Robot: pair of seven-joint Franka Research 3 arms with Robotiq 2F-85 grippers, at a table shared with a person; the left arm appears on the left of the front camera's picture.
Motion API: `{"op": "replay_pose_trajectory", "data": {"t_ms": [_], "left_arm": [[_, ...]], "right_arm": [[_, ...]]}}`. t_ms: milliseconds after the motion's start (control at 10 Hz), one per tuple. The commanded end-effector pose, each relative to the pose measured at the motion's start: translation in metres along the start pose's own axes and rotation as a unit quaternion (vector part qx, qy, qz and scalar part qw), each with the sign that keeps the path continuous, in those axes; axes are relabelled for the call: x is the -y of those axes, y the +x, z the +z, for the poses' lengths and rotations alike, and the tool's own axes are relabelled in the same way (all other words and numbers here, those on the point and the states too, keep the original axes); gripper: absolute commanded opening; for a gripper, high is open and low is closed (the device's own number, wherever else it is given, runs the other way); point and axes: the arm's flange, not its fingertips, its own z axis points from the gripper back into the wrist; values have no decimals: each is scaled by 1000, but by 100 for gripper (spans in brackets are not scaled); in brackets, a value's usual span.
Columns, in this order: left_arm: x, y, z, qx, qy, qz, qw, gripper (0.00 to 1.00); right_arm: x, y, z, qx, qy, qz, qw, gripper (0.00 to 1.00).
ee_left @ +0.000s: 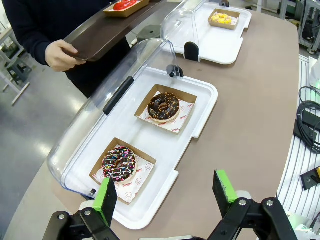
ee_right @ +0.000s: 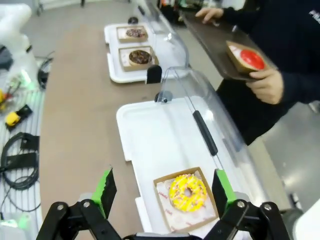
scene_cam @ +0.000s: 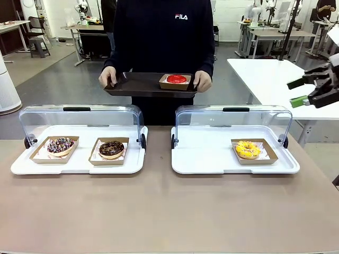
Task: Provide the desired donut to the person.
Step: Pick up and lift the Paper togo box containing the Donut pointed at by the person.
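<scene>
Holding a dark brown serving tray (scene_cam: pixel 135 84) at 12 o'clock across the counter (scene_cam: pixel 159 211), the person (scene_cam: pixel 159 37) carries on it a red-glazed donut (scene_cam: pixel 176 79) in a cardboard boat. By my reading this is the desired one, already delivered.

- Left display case (scene_cam: pixel 79 168), lid raised: sprinkled chocolate donut (scene_cam: pixel 60 145) at 9 o'clock, chocolate-iced donut (scene_cam: pixel 111 148) just beside it toward 3.
- Right display case (scene_cam: pixel 201 153), lid raised: yellow donut (scene_cam: pixel 247 149) at 4 o'clock.
- Right pincer (scene_cam: pixel 296 92): spread wide, empty, aloft at 3 o'clock, well apart from both cases.
- Left pincer (ee_left: pixel 165 192): spread wide, empty, off to the left, out of the front view.

Hazards:
- The tray is hand-held in the air, so any tilt could slide the boat off.
- A low arm sweep could strike a raised lid.
- A further pick could hand over an unwanted donut.
</scene>
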Motion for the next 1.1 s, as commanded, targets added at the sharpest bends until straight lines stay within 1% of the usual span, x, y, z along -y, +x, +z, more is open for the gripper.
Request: {"op": "replay_pose_trajectory", "data": {"t_ms": [0,100,400,600,700,800,1000], "left_arm": [[0,0,-1,5,-3,0,1000,100],[0,0,-1,5,-3,0,1000,100],[0,0,-1,5,-3,0,1000,100],[0,0,-1,5,-3,0,1000,100],[0,0,-1,5,-3,0,1000,100],[0,0,-1,5,-3,0,1000,100],[0,0,-1,5,-3,0,1000,100]], "right_arm": [[-25,-1,1,11,-26,-8,1000,100],[-29,-4,5,12,-35,-18,999,100],[-31,-4,14,-34,-83,-64,994,100],[-28,5,14,-43,-78,-54,995,100],[-25,11,10,-59,-95,-72,991,100],[-24,0,19,-29,-79,-51,995,100],[-24,0,19,-29,-79,-51,995,100]]}}
